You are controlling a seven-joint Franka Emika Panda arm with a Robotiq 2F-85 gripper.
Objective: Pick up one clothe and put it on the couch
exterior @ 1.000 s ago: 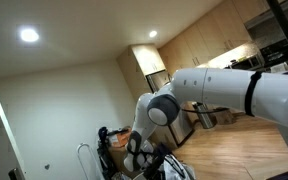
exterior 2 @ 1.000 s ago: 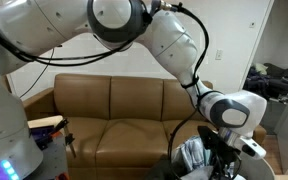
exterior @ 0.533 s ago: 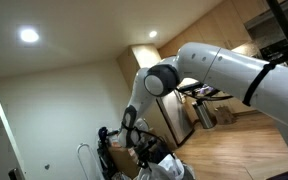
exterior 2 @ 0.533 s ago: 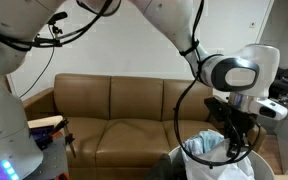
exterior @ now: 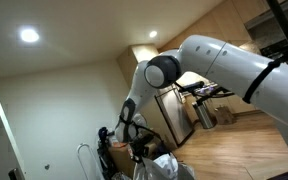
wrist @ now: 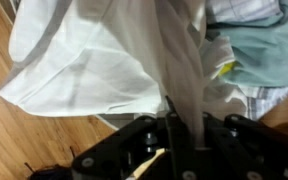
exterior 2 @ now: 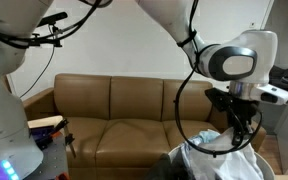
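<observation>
The gripper [exterior 2: 241, 128] has risen since the earlier frame, drawing the white cloth [exterior 2: 220, 158] up at lower right. It is clamped on the cloth's top, the rest hanging just below

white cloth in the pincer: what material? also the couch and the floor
White cloth: thin woven fabric, matte, possibly cotton; it hangs in soft folds. Couch: brown leather or faux leather, going by the slight sheen on its smooth cushions. Floor: wood or laminate, brown with grain lines.
</observation>
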